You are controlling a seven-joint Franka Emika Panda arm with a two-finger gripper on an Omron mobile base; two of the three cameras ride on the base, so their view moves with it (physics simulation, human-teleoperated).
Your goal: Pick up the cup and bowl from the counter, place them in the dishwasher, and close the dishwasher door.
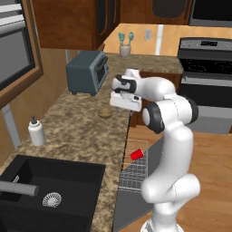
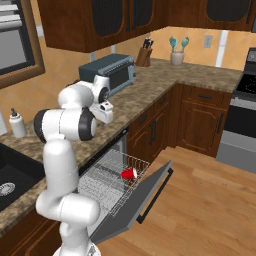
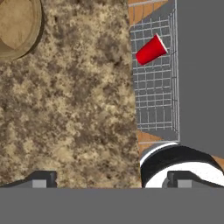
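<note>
The cup (image 2: 129,173) lay on its side in the dishwasher rack (image 2: 107,185), so that part looked done. The bowl (image 1: 105,112) sat on the worktop (image 1: 77,131), at about 10 o'clock in the hand view, not yet picked up. The pincer (image 3: 109,180) hung above the worktop edge, fingers spread wide, holding nothing. The dishwasher door (image 2: 132,205) was down; the bowl and closing remained.

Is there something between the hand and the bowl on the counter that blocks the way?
Nothing visible does. In the hand view, the open hand hangs over bare counter, and the bowl sits ahead with only granite between them. The cup already lies apart on the dishwasher rack.
</note>
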